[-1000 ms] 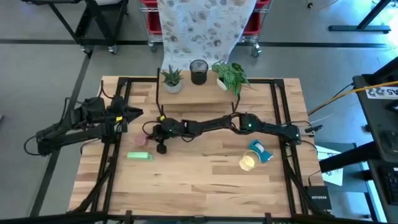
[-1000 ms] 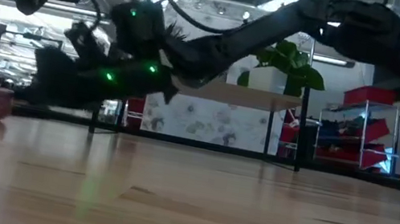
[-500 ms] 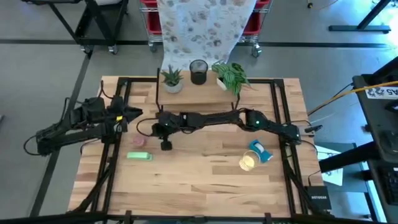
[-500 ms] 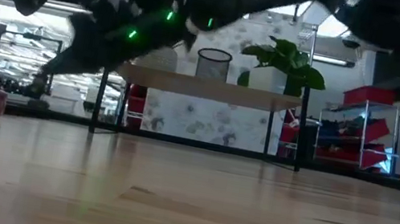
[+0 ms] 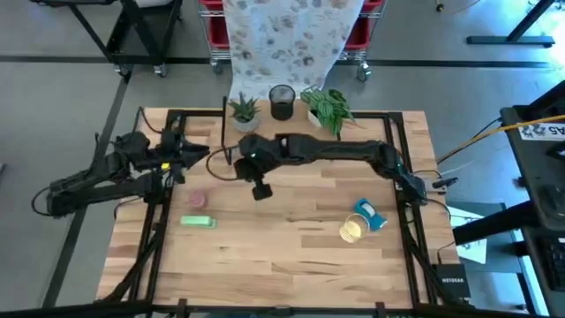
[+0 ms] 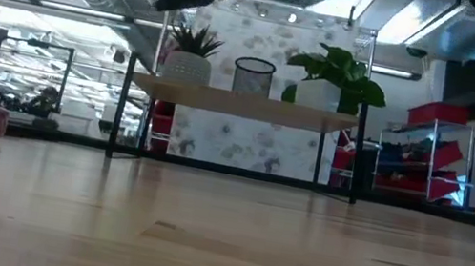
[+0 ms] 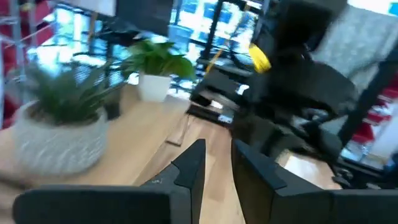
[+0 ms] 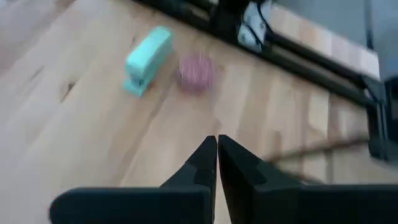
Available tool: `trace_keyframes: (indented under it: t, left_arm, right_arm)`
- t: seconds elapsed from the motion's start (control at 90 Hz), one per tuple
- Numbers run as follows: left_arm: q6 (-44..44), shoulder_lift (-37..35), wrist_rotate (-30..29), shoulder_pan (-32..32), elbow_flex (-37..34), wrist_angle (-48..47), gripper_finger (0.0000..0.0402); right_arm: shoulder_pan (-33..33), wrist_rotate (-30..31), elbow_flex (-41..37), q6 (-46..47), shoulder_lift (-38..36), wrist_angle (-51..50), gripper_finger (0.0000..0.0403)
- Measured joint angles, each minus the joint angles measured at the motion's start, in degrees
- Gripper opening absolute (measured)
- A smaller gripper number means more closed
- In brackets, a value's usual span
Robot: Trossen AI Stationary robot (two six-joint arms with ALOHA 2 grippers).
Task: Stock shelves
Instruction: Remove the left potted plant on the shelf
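From above, you see a light wood table (image 5: 291, 247) framed by black rails, on a grey floor. The shelves (image 5: 278, 132) stand at the far edge, carrying a spiky plant in a white pot (image 5: 244, 113), a dark mesh cup (image 5: 282, 102) and a leafy plant (image 5: 325, 106). The right gripper (image 5: 261, 190) reaches across the table's middle, just in front of the shelves. The left gripper (image 5: 196, 155) hangs over the left rail. A green stapler (image 5: 198, 222) and a pink cup (image 5: 196, 200) lie near the left side; a gold wire basket (image 5: 353, 230) and a blue item (image 5: 370, 215) lie to the right. The front third stays bare.

At table height, the space under the shelves (image 6: 242, 105) is clear.

The left wrist view shows its fingers (image 7: 189, 165) slightly parted, holding nothing.

The right wrist view shows its fingers (image 8: 204, 158) nearly together, empty, above bare wood.
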Motion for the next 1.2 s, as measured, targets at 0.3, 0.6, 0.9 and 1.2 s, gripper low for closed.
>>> trace_keyframes:
  t: [0.3, 0.6, 0.9, 1.2]
  left_arm:
    - [13.7, 19.6, -2.6, 0.0, 5.4, 2.8, 0.006]
    - [21.6, 26.6, -10.5, 2.2, 12.9, -6.6, 0.0112]
    - [22.0, 26.9, -11.7, 6.1, 13.4, -12.5, 0.0213]
    - [24.9, 30.0, -13.7, 10.8, 13.4, -11.0, 0.0276]
  right_arm:
    - [-1.8, 2.9, -8.6, 3.2, -6.9, -3.3, 0.0]
    - [-8.8, 3.0, -31.1, 5.5, -13.4, 20.8, 0.0001]
    - [-11.6, -0.5, -31.3, 10.0, -12.7, 22.3, 0.0027]
    - [-11.5, 1.2, -30.8, 9.4, -12.7, 23.8, 0.0213]
